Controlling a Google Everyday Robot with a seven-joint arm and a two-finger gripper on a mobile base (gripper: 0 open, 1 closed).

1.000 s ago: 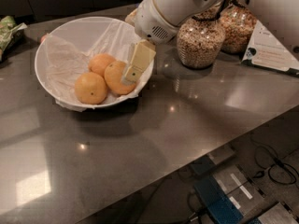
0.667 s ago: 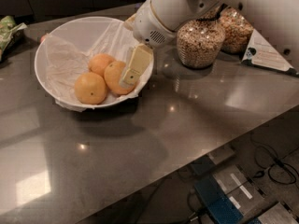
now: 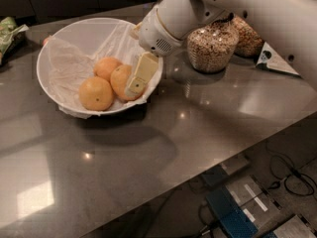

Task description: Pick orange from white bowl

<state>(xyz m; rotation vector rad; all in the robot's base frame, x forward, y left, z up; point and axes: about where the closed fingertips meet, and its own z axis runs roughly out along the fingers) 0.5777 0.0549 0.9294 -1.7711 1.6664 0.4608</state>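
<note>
The white bowl [image 3: 59, 43], lined with crinkled wrap, stands at the back left of the grey table and holds three oranges. The orange [image 3: 120, 81] lies at the bowl's right side. A second orange [image 3: 95, 93] lies in front left of it and a third [image 3: 106, 66] behind it. My gripper [image 3: 133, 86], cream-coloured on a white arm, reaches down over the bowl's right rim. It hovers over the right side of the orange and covers part of it.
Two glass jars of grains [image 3: 213, 46] [image 3: 247, 36] stand right of the bowl, close to the arm. A paper sheet [image 3: 272, 58] lies at the far right and a green packet [image 3: 10, 33] at the far left. The table edge runs diagonally at the lower right, with cables [image 3: 287, 172] below.
The gripper has moved down and slightly left, closer to the bowl and the right-hand orange. The oranges and bowl have not moved.
</note>
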